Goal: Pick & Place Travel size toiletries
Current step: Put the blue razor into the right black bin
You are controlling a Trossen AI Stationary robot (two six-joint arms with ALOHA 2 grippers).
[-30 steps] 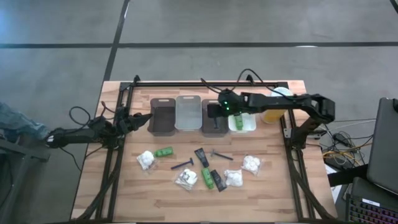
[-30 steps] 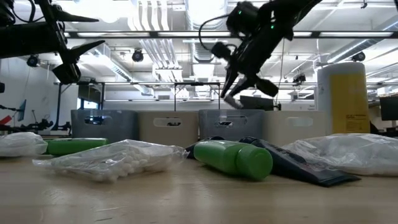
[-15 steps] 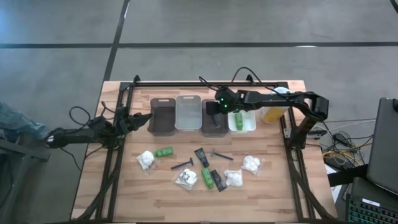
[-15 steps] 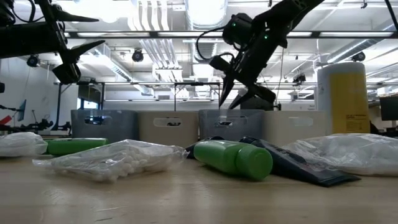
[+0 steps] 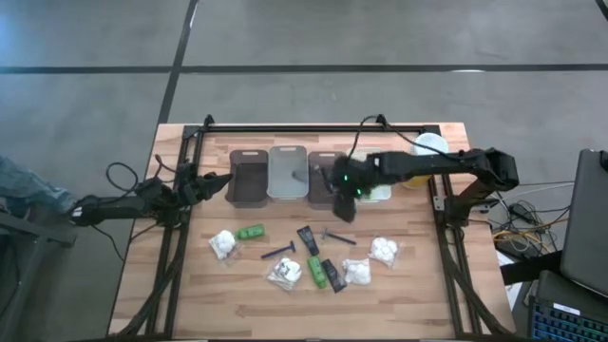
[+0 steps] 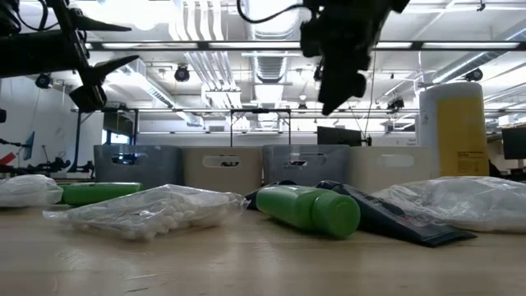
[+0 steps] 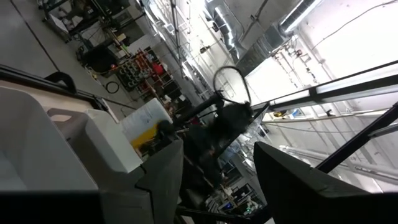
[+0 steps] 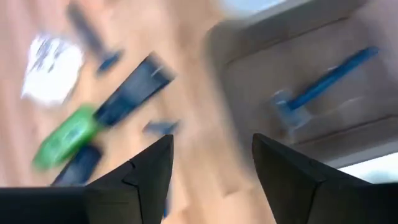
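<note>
High view: right gripper (image 5: pixel 343 206) over the front edge of the dark bin (image 5: pixel 326 178), above the worktop (image 5: pixel 190 285). Left gripper (image 5: pixel 223 180) waits beside the leftmost bin (image 5: pixel 249 177). Toiletries lie loose on the worktop: green bottle (image 5: pixel 251 231), razor (image 5: pixel 278 252), black tube (image 5: pixel 308 238), white packet (image 5: pixel 384 250).

Low view: green bottle (image 6: pixel 309 208) and packet (image 6: pixel 144 210) lie in front of the bin row.

Left wrist view: fingers (image 7: pixel 163 174) apart, holding nothing.

Right wrist view: fingers (image 8: pixel 152 168) spread, empty; one blue razor (image 8: pixel 323 81) lies inside the dark bin.
</note>
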